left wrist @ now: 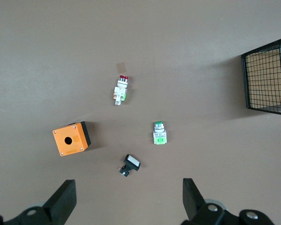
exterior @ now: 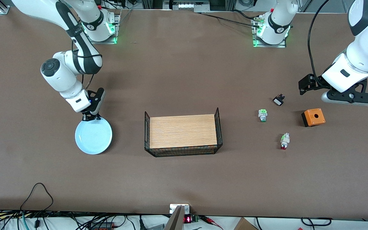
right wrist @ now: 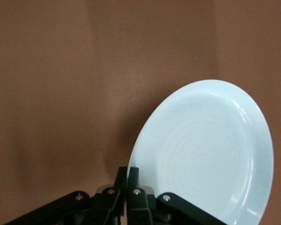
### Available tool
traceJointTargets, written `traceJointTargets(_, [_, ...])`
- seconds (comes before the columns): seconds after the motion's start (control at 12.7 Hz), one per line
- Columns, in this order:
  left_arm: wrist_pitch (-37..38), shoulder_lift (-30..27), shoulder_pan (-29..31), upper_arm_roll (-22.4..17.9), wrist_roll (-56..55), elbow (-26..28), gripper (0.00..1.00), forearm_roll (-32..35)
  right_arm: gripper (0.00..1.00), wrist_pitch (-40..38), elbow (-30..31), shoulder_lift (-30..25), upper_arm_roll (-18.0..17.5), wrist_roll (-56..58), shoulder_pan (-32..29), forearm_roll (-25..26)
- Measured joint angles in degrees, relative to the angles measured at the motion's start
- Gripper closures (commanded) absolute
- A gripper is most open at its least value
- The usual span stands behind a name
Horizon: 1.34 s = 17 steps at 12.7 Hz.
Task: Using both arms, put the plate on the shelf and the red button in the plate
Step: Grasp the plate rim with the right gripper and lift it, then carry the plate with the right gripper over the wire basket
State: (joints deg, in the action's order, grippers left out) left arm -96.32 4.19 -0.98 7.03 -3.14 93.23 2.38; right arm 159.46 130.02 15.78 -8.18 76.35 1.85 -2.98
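The pale blue plate (exterior: 93, 135) lies toward the right arm's end of the table. My right gripper (exterior: 89, 117) is shut on its rim, which shows pinched between the fingers (right wrist: 139, 180) in the right wrist view, where the plate (right wrist: 210, 159) fills one side. The red button (exterior: 284, 142), a whitish body with a red cap, lies on the table toward the left arm's end and also shows in the left wrist view (left wrist: 121, 89). My left gripper (exterior: 350, 97) hangs open and empty over bare table by the orange box, its fingers (left wrist: 61, 201) wide apart.
A wire basket (exterior: 180, 150) with a wooden floor stands mid-table; its corner (left wrist: 267, 75) shows in the left wrist view. Near the red button lie a green-capped switch (exterior: 262, 115), a small black switch with a white face (exterior: 278, 100) and an orange box with a hole (exterior: 313, 117).
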Motion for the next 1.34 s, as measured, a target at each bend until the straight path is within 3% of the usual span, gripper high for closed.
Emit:
traceJointTargets(0.55, [0.00,0.00,-0.01,0.02,0.00,-0.01,0.00,0.00,1.00,-21.80,-19.93,-0.34,-1.40,1.59,4.20,-0.02])
traceJointTargets(1.02, [0.00,0.00,-0.02,0.02,0.00,-0.02,0.00,0.00,1.00,-29.52,-29.67,-0.30,-1.62,-4.34,11.41,-0.22])
traceJointTargets(1.34, [0.00,0.00,-0.03,0.05,0.00,-0.02,0.00,0.00,1.00,-30.75,-32.58,-0.72,-1.77,-10.58,17.67,-0.22])
